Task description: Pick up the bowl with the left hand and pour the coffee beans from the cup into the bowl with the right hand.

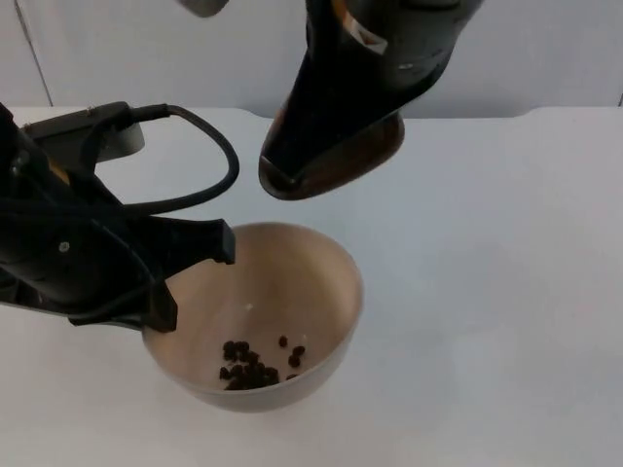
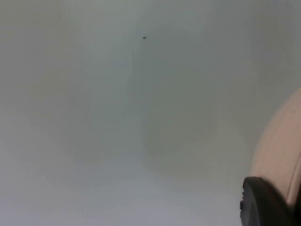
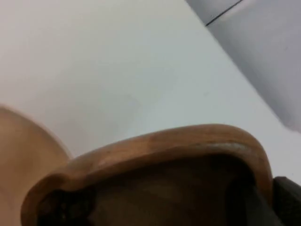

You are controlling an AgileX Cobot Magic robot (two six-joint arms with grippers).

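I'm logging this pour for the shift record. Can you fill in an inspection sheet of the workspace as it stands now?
Surface: white table, no spilled beans seen on it.
Bowl: beige bowl held at its left rim by the left gripper; its outer wall shows in the left wrist view.
Coffee beans: a small dark heap lies on the bowl's bottom.
Cup: brown wooden cup tipped over above the bowl's far rim, held by the right gripper; its rim shows in the right wrist view.
Clutter: nothing seen.
Cables: left out, robot's own.
Surroundings: grey partition wall behind the table.
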